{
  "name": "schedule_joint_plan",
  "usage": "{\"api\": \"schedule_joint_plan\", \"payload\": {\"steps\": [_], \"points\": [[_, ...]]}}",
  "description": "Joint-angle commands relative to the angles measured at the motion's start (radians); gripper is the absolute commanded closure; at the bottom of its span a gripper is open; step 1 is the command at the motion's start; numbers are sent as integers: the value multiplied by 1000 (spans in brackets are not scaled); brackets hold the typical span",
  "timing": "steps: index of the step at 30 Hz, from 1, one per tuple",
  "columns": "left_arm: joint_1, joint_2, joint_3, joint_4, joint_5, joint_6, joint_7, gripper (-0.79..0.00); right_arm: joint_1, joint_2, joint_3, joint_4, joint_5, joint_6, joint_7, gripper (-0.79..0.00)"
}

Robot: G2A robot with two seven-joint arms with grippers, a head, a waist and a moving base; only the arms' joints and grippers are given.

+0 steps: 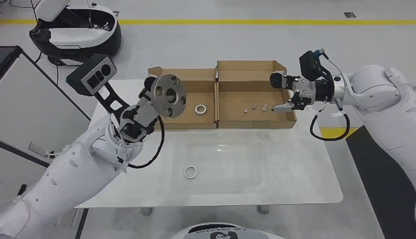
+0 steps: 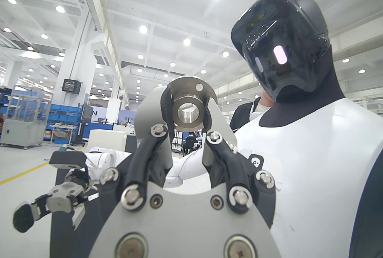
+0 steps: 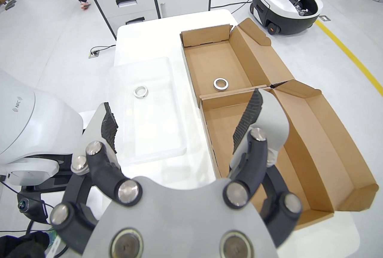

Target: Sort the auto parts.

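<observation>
**Clamping a steel flange [image 1: 177,106] aloft, one gripper shut tight and the other spread wide**

Ribbed fingers [image 2: 165,112] of the left gripper [image 2: 186,114] press in from both sides on the flange's short hub, with no gap showing between pads and metal (the bore looks straight back at the wrist camera). The part's drilled disc faces upward. It is held clear of the table [image 1: 260,180], and from above it overlaps the left end of the left cardboard box [image 1: 188,123].

Across the table, the right gripper [image 3: 179,118] hangs with its fingers [image 3: 251,112] wide apart and nothing between them. It sits over the right-hand end of the right cardboard box [image 1: 250,64]. Three small pale parts [image 1: 255,106] lie in a loose row on that box's floor.

The two boxes stand touching side by side, flaps open, along the table's far edge. One metal ring [image 3: 220,83] lies flat inside the left cardboard box, near the wall it shares with its neighbour. A second ring [image 3: 139,91] rests on a clear tray [image 3: 155,133] in the middle of the table, well apart from both grippers.
</observation>
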Motion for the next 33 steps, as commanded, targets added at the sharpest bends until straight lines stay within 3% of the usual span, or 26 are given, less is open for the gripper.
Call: {"api": "schedule_joint_plan", "payload": {"steps": [1, 8, 18, 33], "points": [[10, -7, -7, -11, -9, 0, 17, 0, 0, 0, 0, 0, 0, 0, 0, -785], [45, -22, -46, -1, 21, 0, 5, 0, 0, 0, 0, 0, 0, 0, 0, -785], [95, -25, -106, 48, 82, 0, -95, 0, 0, 0, 0, 0, 0, 0, 0, -785], [103, -63, -120, -60, -115, 0, -96, 0, 0, 0, 0, 0, 0, 0, 0, -785]]}}
